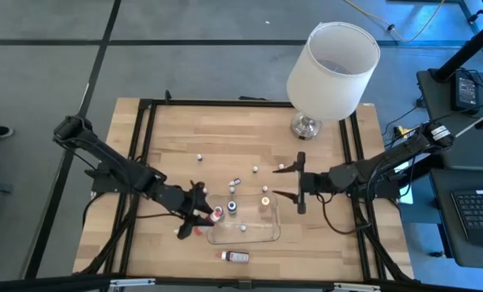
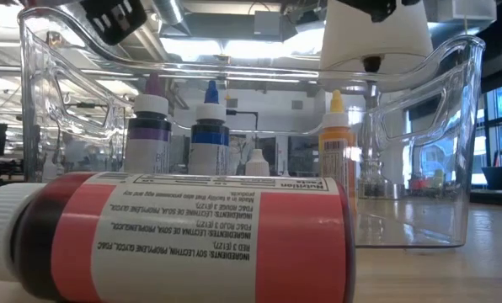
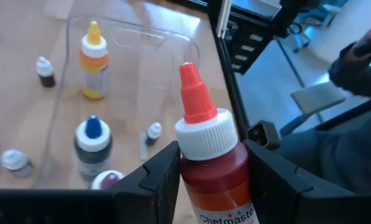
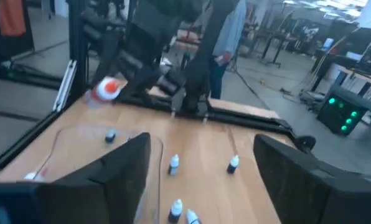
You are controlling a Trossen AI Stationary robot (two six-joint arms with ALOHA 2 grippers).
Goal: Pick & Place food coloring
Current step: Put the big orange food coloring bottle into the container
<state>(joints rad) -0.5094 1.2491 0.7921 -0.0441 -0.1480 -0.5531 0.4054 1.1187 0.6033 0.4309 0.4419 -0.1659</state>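
My left gripper [image 1: 203, 214] is shut on a red food coloring bottle [image 3: 211, 163] with a white collar and a red tip, at the left end of the clear tray [image 1: 258, 234]. In the tray stand a blue-capped bottle [image 1: 232, 208], a yellow one [image 1: 265, 199] and a purple-capped one [image 2: 150, 126]. Another red bottle [image 1: 235, 256] lies on its side on the table near the tray's front. My right gripper [image 1: 300, 193] hangs open just right of the tray, with nothing between its fingers. My left gripper pinches the red bottle's upper body [image 3: 201, 186], just below the white collar, between its two fingers [image 3: 155, 177]. The fingers come from the table's left, slanting down. The bottle leans well over, tip to the right, lifted clear over the tray's left end.
A white-shaded lamp [image 1: 331, 69] stands at the table's far right. Several tiny bottles [image 1: 257, 169] are scattered on the wood beyond the tray. A black frame [image 1: 144, 146] rims the table. A person [image 4: 226, 37] stands in the room past the table's left side.
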